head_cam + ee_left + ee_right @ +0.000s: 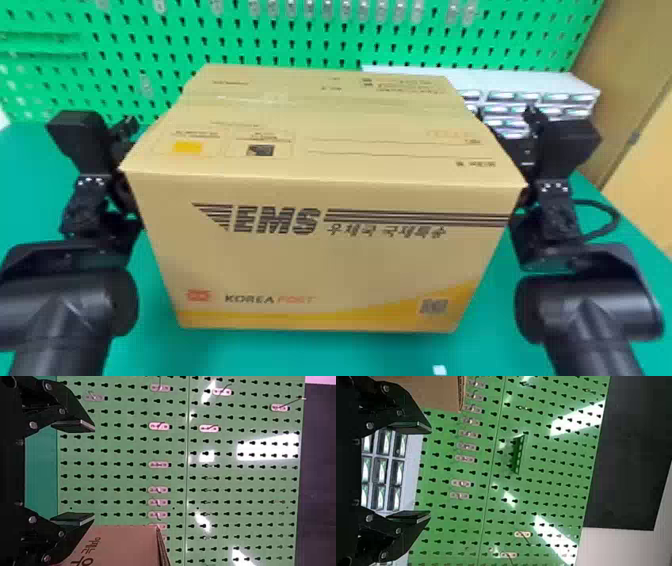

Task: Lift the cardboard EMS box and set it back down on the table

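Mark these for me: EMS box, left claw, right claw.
EMS box (330, 265): head view, on the front face, below the black lettering.
Left claw (94, 472): left wrist view, midway between its open fingertips.
Right claw (430, 472): right wrist view, midway between its open fingertips.

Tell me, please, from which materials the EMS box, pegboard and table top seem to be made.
EMS box: printed brown cardboard, matt, by its straight folded edges and the flap seam across its top.
Pegboard: probably painted metal, glossy, since bright light patches reflect on it; plastic is possible.
Table top: smooth green covering, perhaps rubber or vinyl; its even surface leaves this open.
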Controlling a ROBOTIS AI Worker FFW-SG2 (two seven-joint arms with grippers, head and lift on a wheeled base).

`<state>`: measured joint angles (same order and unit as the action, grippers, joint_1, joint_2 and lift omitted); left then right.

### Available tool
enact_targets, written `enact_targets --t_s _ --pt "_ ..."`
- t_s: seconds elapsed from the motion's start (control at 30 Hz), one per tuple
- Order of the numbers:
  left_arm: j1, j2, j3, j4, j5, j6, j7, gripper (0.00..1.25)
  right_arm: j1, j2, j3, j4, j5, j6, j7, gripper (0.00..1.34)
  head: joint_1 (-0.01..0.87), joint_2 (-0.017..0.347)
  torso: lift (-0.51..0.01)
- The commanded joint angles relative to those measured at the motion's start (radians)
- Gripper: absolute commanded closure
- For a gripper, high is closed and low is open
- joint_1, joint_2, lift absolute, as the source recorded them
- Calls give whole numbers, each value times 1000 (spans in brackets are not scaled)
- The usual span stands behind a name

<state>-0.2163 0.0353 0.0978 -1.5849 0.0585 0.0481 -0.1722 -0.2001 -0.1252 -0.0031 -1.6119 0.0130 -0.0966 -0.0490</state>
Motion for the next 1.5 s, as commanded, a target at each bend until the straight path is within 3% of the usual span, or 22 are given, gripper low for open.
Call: enact_targets --t_s 0.0,0.87,1.47 --pt "8 3 -1 0 -5 6 -1 463 7 6 -3 0 10 0 0 502 678 -14 -100" --pt "95 5 8 48 -25 10 -1 463 79 16 -12 82 2 0 0 502 678 -14 -100" --pt "112 5 40 86 -32 10 -1 463 120 29 -54 101 -11 0 0 502 678 -14 -100"
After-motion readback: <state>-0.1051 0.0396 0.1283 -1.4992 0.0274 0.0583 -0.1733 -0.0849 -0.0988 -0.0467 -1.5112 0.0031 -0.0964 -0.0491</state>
